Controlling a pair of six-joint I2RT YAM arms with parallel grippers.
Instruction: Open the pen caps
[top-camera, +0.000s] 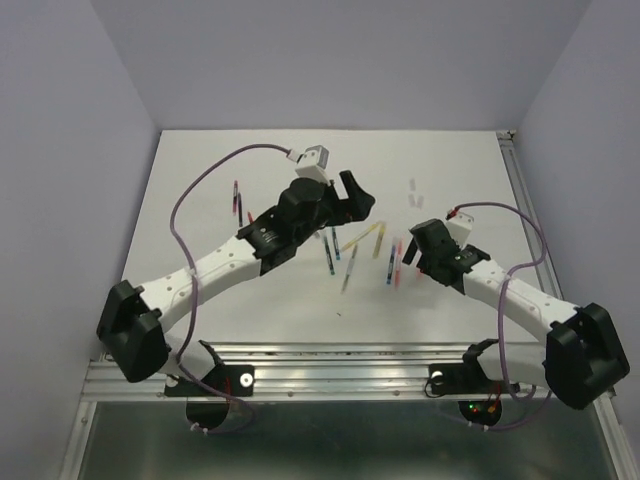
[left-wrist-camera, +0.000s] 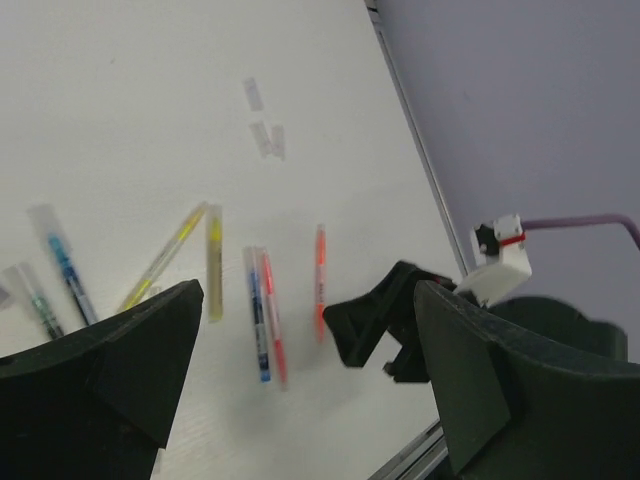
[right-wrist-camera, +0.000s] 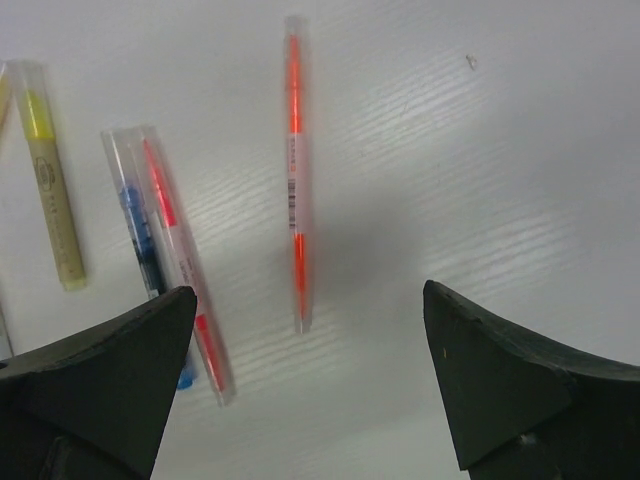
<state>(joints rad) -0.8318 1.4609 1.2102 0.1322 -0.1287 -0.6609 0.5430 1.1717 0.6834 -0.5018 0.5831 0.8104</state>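
Note:
Several thin marker pens lie in the middle of the table (top-camera: 200, 230). An orange pen (right-wrist-camera: 296, 170) lies lengthwise just ahead of my right gripper (right-wrist-camera: 308, 290), whose jaws are open and hold nothing. A red pen (right-wrist-camera: 180, 265), a blue pen (right-wrist-camera: 135, 220) and a yellow pen (right-wrist-camera: 50, 190) lie to its left. My left gripper (left-wrist-camera: 308, 288) hangs open and empty above the same pens (left-wrist-camera: 257, 315). Three pale pen caps (left-wrist-camera: 268, 138) lie loose farther back, and they also show from above as pen caps (top-camera: 413, 193). Which pens carry caps I cannot tell.
The right gripper (left-wrist-camera: 385, 320) sits low at the right of the left wrist view, close to the orange pen (left-wrist-camera: 320, 275). A few more pens lie apart at the left. Purple walls close the table's back and sides, and a metal rail (top-camera: 340, 365) runs along the near edge.

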